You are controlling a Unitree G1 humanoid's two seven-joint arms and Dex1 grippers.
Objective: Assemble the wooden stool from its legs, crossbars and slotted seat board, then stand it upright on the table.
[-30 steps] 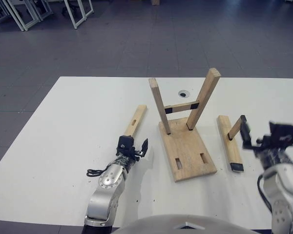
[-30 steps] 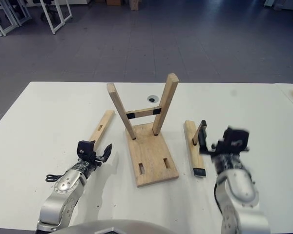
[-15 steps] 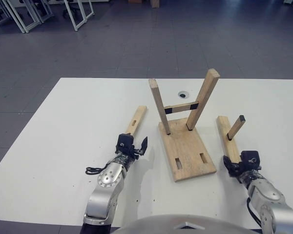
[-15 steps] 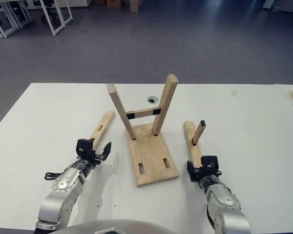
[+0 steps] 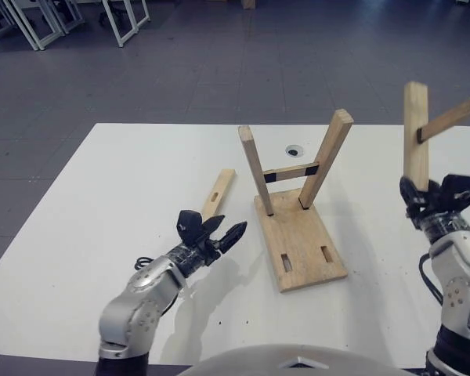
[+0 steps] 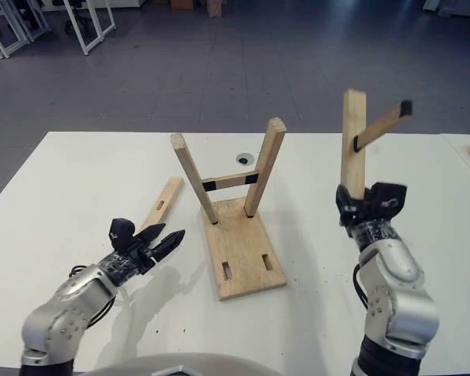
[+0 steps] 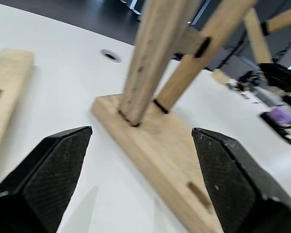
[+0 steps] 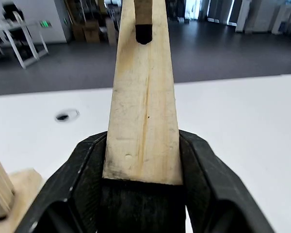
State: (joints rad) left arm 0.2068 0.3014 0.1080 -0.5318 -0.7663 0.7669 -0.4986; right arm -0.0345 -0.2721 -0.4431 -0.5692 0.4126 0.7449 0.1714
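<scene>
Seat board point(image 5: 303, 244) lies flat mid-table. Two legs point(image 5: 256, 168) stand in its far end, both leaning, joined by a short crossbar point(image 5: 291, 172) with black ends. Two slots point(image 5: 287, 262) show at the board's near end.

Third leg point(image 5: 415, 129) is in my right gripper point(image 6: 366, 202), off the table to the right of the board and held upright. My fingers are clamped on its lower end, one on each side. A second crossbar point(image 5: 451, 119) sticks out of that leg about halfway up, angling up and right, with a black tip.

Fourth leg point(image 5: 218, 193) lies flat on the table point(image 5: 102, 188), left of the board and apart from it, its slot facing up.

My left gripper point(image 5: 227, 230) hovers low over the table just near of that loose leg, left of the board. Fingers are spread wide with nothing between them, pointing right toward the board.

A small round hole point(image 5: 295, 150) sits in the tabletop just beyond the standing legs.
</scene>
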